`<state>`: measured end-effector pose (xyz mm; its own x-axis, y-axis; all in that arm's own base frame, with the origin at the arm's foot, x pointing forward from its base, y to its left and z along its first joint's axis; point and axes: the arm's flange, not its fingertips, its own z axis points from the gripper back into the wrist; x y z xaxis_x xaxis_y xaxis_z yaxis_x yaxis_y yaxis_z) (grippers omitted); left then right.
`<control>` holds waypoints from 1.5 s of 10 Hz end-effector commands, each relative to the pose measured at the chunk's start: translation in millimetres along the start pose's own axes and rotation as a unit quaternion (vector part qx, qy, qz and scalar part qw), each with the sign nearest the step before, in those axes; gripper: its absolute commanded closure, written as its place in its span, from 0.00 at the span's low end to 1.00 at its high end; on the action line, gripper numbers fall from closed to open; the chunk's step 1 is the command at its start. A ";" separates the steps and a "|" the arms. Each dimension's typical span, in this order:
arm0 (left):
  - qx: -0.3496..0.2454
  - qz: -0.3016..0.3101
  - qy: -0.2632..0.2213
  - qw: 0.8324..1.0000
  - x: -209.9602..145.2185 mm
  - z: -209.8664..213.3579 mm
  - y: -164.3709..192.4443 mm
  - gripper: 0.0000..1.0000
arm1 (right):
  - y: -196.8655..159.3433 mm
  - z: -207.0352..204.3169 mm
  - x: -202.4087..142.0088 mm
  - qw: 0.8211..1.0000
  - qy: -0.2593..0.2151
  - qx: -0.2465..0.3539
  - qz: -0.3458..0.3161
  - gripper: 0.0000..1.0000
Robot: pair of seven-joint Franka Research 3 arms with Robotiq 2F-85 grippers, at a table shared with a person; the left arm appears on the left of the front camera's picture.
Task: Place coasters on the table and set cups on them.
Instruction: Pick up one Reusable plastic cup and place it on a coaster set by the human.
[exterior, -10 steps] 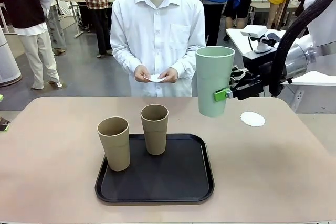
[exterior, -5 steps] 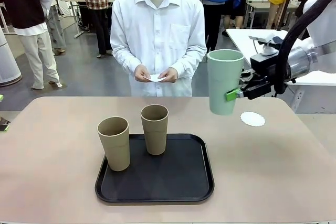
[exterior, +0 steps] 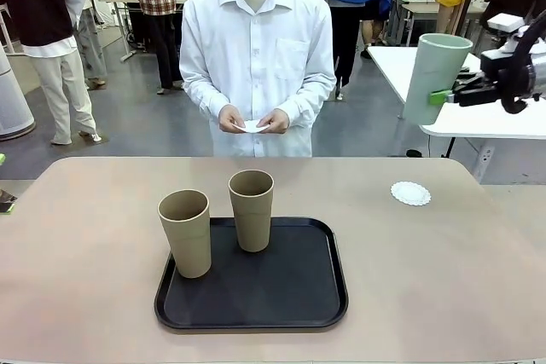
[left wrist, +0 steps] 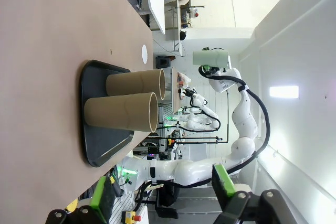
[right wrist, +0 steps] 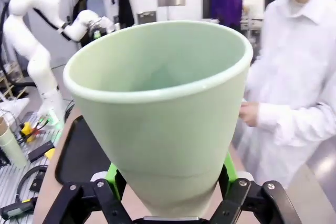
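Front view: right end effector [exterior: 444,95] clamps the mint-green cup [exterior: 433,70] aloft.

A black tray [exterior: 281,286] lies before a white-shirted person [exterior: 256,57].

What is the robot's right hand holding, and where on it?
The green cup, clamped by the right hand low on its side, near the base.

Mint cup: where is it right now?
Front view, far right: the mint cup is gripped by the robot's right hand, held well above the table, higher than and right of the coaster lying there.
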<state>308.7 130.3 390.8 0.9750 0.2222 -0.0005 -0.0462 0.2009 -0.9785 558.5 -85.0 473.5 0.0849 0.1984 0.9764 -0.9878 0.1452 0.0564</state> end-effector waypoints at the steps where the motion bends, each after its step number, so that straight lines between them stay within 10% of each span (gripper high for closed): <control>1: -0.008 -0.004 -0.003 1.000 -0.2 0.6 -1.2 0.00 | -16.0 16.0 3.7 0.999 -0.017 -0.043 -0.018 0.16; 15: -0.008 -0.004 -0.003 1.000 -0.2 0.6 -1.2 0.00 | -20.0 54.3 -20.2 0.995 0.000 -0.081 -0.052 0.16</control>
<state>308.7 130.3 390.8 0.9750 0.2222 -0.0005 -0.0462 0.2009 -0.9785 569.7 -144.4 461.2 0.1900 0.1730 0.9664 -0.9403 0.3153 0.1284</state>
